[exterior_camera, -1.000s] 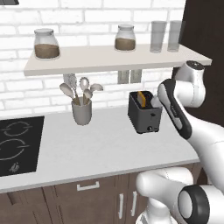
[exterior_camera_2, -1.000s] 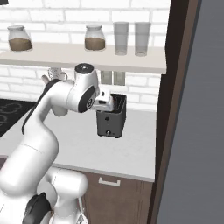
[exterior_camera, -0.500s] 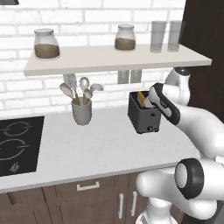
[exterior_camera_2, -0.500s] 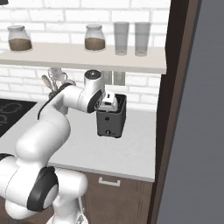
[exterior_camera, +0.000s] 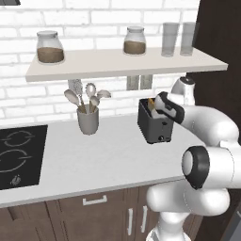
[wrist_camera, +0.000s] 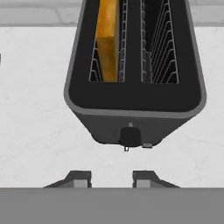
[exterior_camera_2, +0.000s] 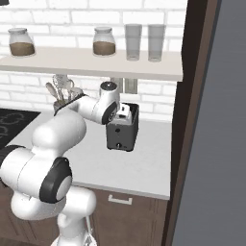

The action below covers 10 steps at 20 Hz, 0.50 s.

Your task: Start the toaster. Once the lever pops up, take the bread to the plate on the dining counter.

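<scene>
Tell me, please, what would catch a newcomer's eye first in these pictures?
Most likely the bread, a golden-brown slice standing upright in one slot of the dark toaster, with the other slot empty. The gripper hangs close above the toaster's lever end, its fingertips apart with nothing between them. On the white counter beside the toaster stands a grey cup of spoons, under a shelf with jars and glasses.

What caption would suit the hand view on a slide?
Looking down past the gripper into a dark toaster on a white counter, with bread in one slot.
</scene>
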Tool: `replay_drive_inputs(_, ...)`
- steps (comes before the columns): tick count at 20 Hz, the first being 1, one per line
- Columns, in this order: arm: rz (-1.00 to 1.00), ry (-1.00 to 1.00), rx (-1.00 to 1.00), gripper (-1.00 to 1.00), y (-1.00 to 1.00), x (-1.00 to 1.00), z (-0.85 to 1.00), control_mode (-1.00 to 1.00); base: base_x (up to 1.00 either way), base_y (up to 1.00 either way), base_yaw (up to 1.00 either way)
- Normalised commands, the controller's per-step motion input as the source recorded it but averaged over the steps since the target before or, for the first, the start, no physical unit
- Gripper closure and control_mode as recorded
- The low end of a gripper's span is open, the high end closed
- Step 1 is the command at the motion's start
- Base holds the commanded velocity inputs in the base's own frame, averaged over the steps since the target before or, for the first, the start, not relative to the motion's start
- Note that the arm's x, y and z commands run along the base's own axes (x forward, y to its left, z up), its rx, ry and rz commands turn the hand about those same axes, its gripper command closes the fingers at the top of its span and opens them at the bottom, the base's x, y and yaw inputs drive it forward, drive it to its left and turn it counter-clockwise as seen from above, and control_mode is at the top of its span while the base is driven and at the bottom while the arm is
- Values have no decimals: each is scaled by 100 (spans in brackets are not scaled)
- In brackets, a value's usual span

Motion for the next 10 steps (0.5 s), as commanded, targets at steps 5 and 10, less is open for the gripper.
replay_drive_inputs(5,0,1,0,100,-25,0,-23,-100,0,0,0)
replay_drive_inputs(10,0,0,0,100,-31,3,-10,-100,0,0,0)
